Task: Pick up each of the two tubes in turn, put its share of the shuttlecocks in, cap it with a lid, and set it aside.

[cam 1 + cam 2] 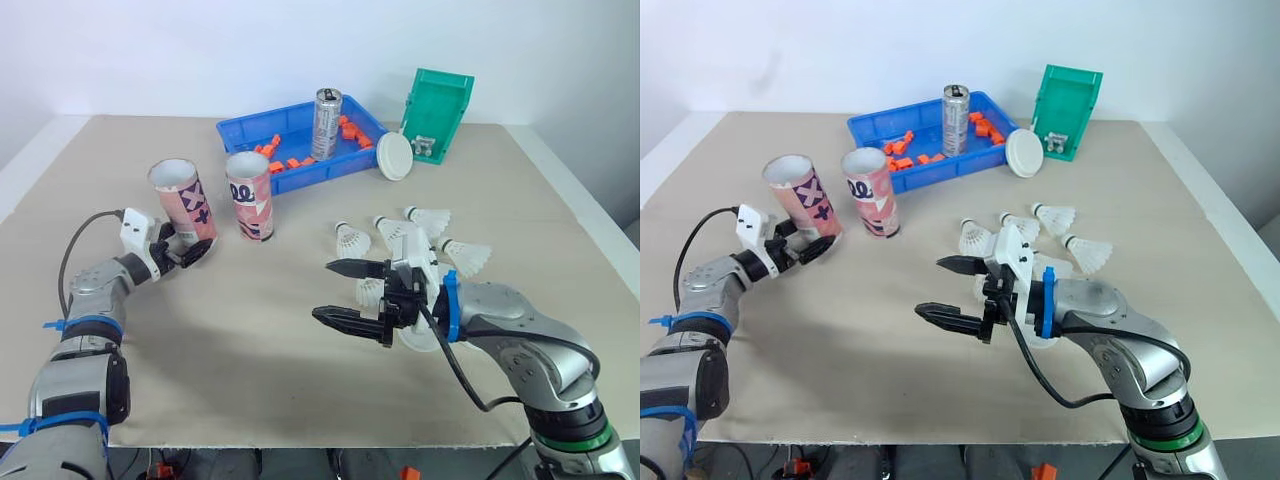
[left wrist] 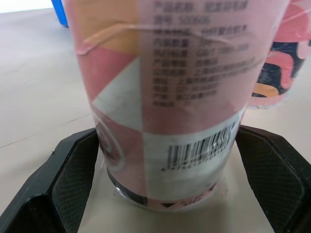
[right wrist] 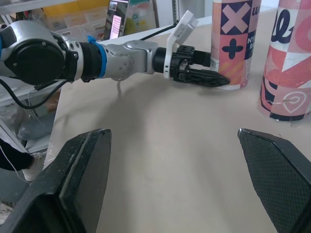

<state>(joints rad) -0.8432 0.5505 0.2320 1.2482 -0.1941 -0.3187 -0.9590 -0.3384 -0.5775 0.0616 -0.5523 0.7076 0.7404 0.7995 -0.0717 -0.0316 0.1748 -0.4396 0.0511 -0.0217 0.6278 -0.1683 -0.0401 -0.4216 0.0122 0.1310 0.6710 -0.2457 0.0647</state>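
Left gripper (image 1: 190,250) is down at the foot of the first tube (image 1: 183,200), its 2 black fingers (image 2: 73,179) pressed against either side of the pink wrapper just above the base, and the tube leans back out of upright with its open mouth facing up. The second tube (image 1: 250,195) stands upright on the table (image 1: 250,350) just beside it, to the right, also open at the top. Over in the middle, the right gripper (image 1: 325,290) hangs above bare tabletop with its fingers spread wide and nothing between them, pointing across toward the 2 tubes. Behind that gripper, the shuttlecocks (image 1: 350,238) lie loose in a cluster on the table, well apart from both tubes. At the far edge a white lid (image 1: 394,156) sits between the blue tray (image 1: 290,125) and a tilted green bin (image 1: 437,115). A metal can (image 1: 327,123) stands upright inside the tray among small orange pieces (image 1: 275,165).
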